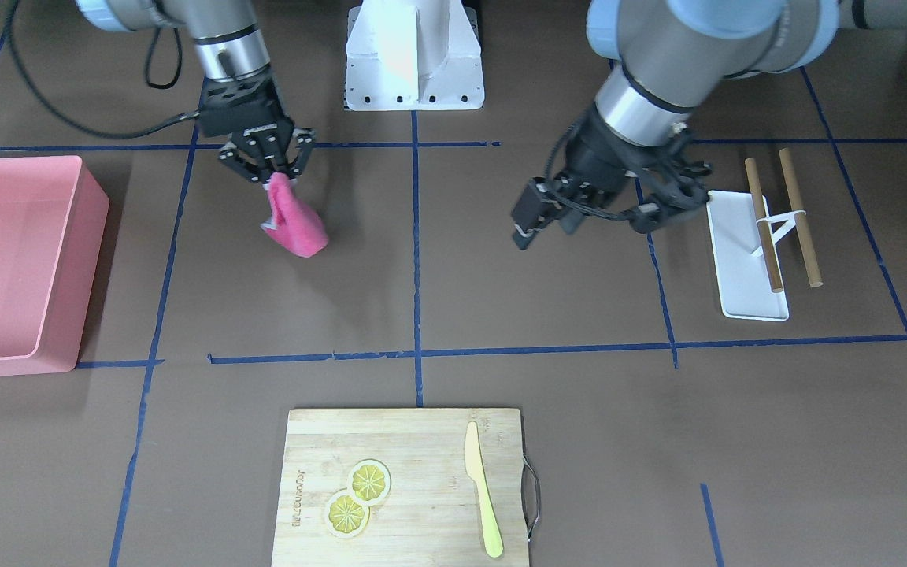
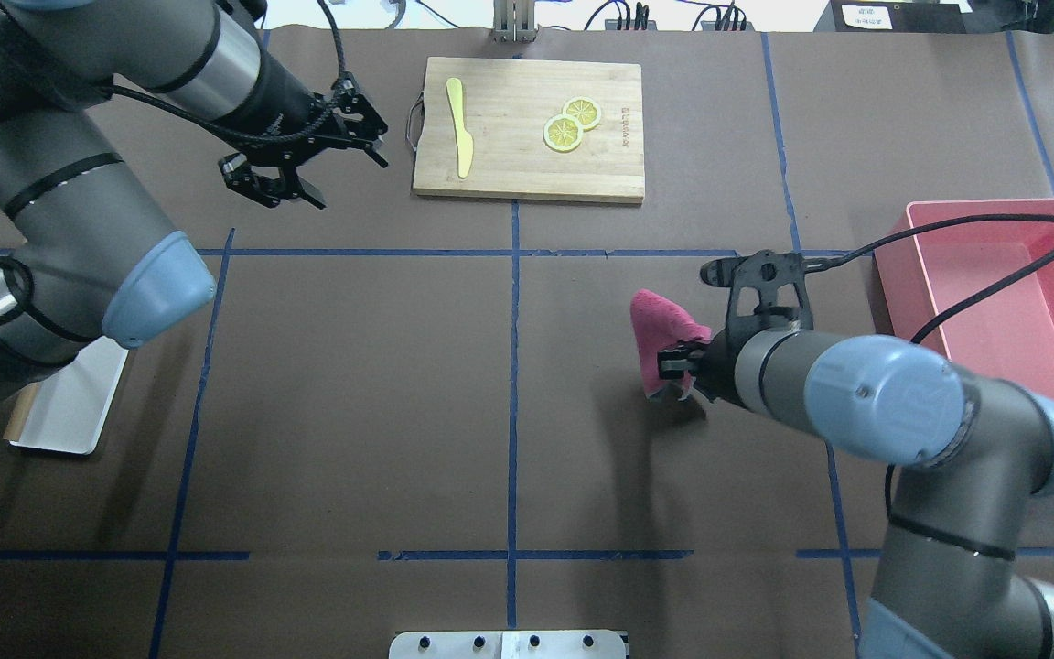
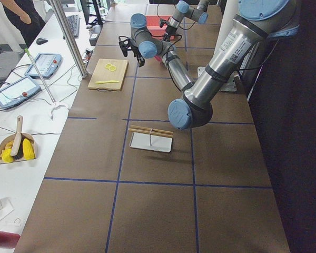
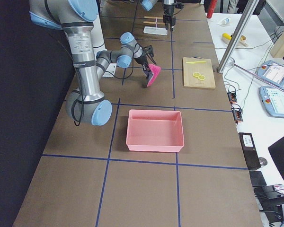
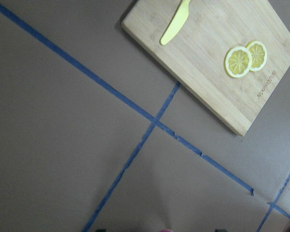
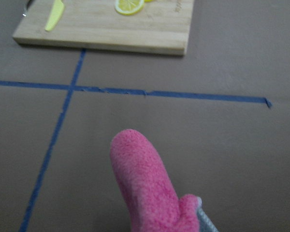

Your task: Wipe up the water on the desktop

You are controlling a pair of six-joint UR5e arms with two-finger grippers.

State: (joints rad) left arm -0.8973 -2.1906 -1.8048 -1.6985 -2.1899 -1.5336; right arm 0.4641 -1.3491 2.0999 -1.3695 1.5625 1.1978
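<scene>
The desktop is dark brown with blue tape lines, and I see no water patch on it. My right gripper is shut on a pink cloth that hangs down from it towards the desktop. I cannot tell whether the cloth touches the surface. The cloth also shows in the overhead view, held by the right gripper, and in the right wrist view. My left gripper is open and empty, hovering above the desktop near the cutting board's handle end.
A pink bin stands on the robot's right side. A bamboo cutting board with two lemon slices and a yellow knife lies at the far edge. A white tray with two wooden sticks lies on the robot's left.
</scene>
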